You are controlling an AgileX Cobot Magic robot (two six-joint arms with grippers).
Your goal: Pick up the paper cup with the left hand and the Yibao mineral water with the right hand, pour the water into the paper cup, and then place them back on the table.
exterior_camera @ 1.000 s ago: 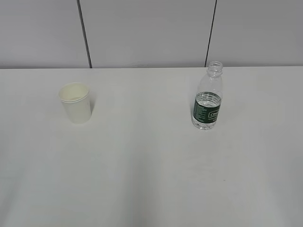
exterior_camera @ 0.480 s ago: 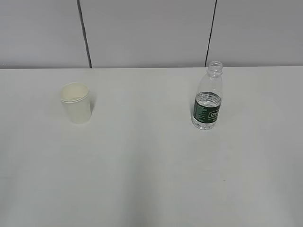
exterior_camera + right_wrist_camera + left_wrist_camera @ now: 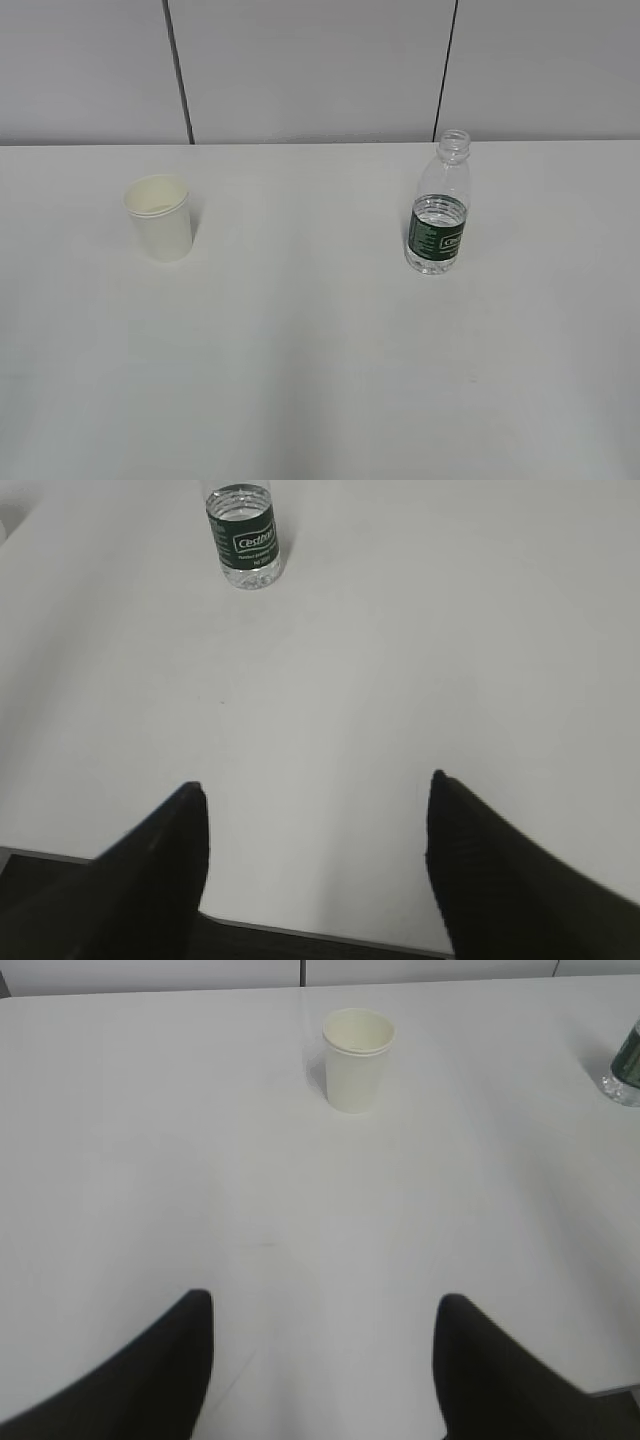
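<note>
Your two black pincers, left (image 3: 322, 1360) and right (image 3: 318, 865), hang spread and empty over the near edge of the plain white tabletop (image 3: 320, 380). Farther off, well apart: the cream-white tapered paper cup (image 3: 159, 217), likely light and crushable, wants a gentle mid-wall hold; the clear ribbed, capless, green-labelled water bottle (image 3: 439, 205), about half full, suits a grip at the label.
</note>
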